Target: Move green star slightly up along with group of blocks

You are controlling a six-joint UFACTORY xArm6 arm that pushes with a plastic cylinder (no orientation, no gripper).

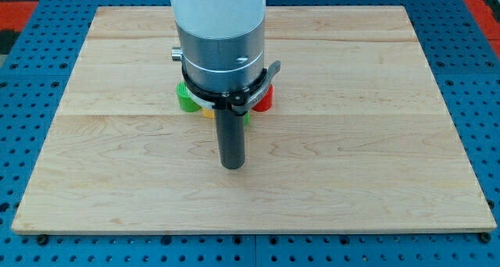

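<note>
A tight group of blocks sits near the board's middle, mostly hidden behind the arm's body. A green block shows at the group's left, a yellow block peeks out beside it, and a red block shows at the right. A green sliver shows just right of the rod; I cannot tell which green piece is the star. My tip rests on the board just below the group, toward the view's bottom, apart from the blocks.
The wooden board lies on a blue perforated table. The arm's white and silver body covers the upper middle of the board and most of the group.
</note>
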